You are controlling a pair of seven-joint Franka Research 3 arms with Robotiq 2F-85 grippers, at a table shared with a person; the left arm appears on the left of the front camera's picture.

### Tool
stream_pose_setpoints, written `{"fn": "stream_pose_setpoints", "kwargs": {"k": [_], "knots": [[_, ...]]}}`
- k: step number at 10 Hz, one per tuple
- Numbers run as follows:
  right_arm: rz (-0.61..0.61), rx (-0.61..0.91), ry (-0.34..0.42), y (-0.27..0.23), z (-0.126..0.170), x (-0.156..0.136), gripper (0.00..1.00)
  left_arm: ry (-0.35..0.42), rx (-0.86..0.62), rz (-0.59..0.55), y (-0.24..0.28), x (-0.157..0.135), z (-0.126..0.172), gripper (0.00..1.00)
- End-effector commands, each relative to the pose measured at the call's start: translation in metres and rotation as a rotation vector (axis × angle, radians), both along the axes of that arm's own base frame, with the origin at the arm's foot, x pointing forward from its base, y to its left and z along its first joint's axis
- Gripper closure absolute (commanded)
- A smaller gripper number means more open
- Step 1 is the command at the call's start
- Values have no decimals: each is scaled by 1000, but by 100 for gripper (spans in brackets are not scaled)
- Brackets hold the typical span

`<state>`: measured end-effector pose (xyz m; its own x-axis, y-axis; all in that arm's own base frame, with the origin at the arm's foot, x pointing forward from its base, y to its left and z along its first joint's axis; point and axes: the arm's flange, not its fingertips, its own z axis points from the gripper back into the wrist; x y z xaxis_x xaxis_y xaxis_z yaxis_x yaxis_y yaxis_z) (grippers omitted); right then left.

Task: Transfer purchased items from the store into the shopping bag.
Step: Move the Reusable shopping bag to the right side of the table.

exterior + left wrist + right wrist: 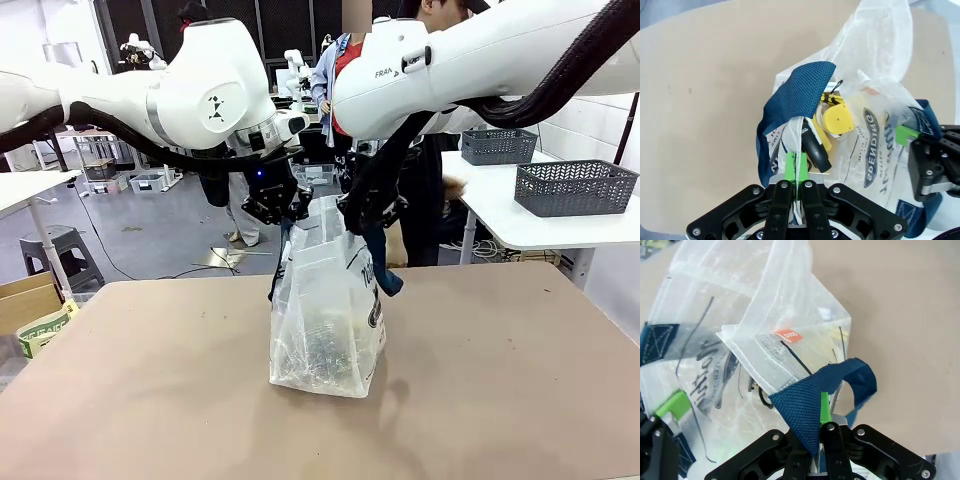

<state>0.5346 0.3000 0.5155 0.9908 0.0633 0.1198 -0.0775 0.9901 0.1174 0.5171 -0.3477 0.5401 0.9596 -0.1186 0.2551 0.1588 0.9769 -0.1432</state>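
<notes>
The green pads point(789, 166) of the left gripper point(796, 169) were pressed together on a fold of thin whitish film at the rim of the tall translucent whitish plastic shopping bag point(880, 95). A navy blue woven strap handle point(800, 95) looped up just beside that pinch. The right gripper point(822, 412) was likewise closed at the bag's opposite rim, its green pad a narrow sliver behind the other navy blue strap handle point(810, 400), which lay over the fingers; whether the strap itself was caught between them could not be told. The bag's top was stretched between the two grips, and inside it lay a yellow round-capped container point(837, 120) touching a black curved object point(815, 147), while a small orange tag point(786, 335) sat on an inner seam. In the front view the bag stood upright near the middle of the tan tabletop point(500, 380), its top gathered under both black grippers and dark printed lettering on its side. Well apart, on a white side table point(500, 215) to the right, stood two dark grey lattice plastic baskets point(575, 187).
</notes>
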Motion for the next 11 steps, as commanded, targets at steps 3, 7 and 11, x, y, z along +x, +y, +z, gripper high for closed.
{"fn": "stream_pose_setpoints", "kwargs": {"k": [3,7,11], "knots": [[-3,14,5,3,0,3,100,0,0,0,0,0,0,100],[-16,32,14,3,-2,9,100,5,-18,-11,-6,-5,-4,100],[-37,86,18,14,-2,22,100,-9,-33,-44,-11,-6,-8,100]]}}
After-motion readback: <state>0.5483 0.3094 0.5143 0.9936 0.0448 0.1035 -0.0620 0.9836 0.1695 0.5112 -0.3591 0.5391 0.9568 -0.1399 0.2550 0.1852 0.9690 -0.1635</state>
